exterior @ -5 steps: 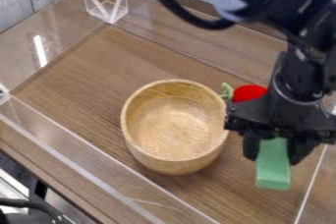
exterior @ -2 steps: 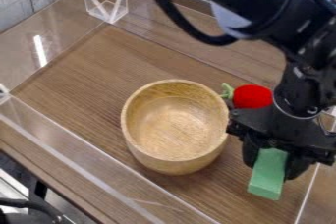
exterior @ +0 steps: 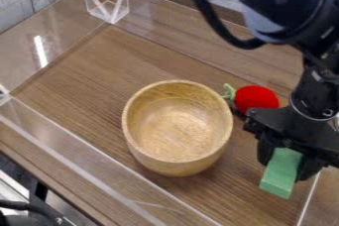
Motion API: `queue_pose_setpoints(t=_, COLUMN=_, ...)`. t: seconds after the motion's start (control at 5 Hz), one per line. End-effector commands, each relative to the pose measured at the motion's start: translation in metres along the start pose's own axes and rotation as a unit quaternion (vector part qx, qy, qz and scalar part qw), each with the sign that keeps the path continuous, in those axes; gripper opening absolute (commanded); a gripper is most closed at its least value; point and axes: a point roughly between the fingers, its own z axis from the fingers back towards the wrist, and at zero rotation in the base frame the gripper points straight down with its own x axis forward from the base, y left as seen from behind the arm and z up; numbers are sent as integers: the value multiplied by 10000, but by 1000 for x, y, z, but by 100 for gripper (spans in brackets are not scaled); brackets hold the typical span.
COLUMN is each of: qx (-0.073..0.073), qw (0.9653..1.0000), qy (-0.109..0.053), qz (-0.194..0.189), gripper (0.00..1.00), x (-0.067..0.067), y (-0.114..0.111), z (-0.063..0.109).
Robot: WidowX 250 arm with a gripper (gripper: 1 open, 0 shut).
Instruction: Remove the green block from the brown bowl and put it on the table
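The brown bowl (exterior: 176, 126) sits empty on the table (exterior: 93, 71), a round light-tan wooden bowl with a thick rim. To its right, outside the bowl, my gripper (exterior: 284, 161) points straight down and is shut on the mint-green block (exterior: 280, 180). The block hangs between the black fingers, its lower end low over the wood. Whether it touches the table I cannot tell.
A red strawberry-like toy (exterior: 255, 98) lies on the table just behind the gripper, next to the bowl's right rim. Low clear acrylic walls (exterior: 73, 161) border the tabletop, and a small clear stand (exterior: 106, 7) sits at the back left.
The gripper has sunk toward the table and shifted slightly right with the green block, and the wrist has rolled, turning the block. The bowl and the red toy have stayed put.
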Motion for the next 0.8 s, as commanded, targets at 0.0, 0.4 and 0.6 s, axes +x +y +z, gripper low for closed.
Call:
queue_pose_setpoints(t=0.0, qx=-97, qw=9997, qy=-198, qz=-122, gripper=0, x=17, y=-7, z=8)
queue_pose_setpoints(t=0.4, qx=51, qw=9997, qy=-196, qz=-113, gripper=0, x=22, y=-4, z=8)
queue_pose_setpoints(t=0.6, qx=63, qw=9996, qy=-205, qz=-207, gripper=0, x=21, y=-1, z=7)
